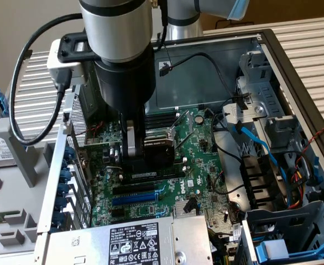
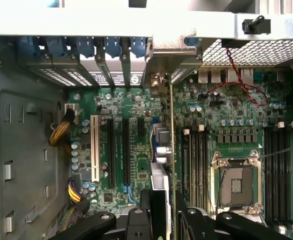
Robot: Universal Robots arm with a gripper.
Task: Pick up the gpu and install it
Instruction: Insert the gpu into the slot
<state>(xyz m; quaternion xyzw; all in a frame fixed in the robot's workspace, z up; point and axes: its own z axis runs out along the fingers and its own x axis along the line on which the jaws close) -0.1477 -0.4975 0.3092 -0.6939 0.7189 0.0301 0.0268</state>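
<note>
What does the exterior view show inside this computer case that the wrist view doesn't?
The exterior view adds the labelled power supply and the blue cable running toward the drive bays. The wrist view adds the white expansion slot and a yellow-and-black cable bundle. Both share the green motherboard and the gpu, clamped on edge between the fingers.

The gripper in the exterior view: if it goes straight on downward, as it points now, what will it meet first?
The gripper, shut on the gpu, points down into the case. The card's lower edge would likely meet the expansion slots of the motherboard first; which slot is unclear.
</note>
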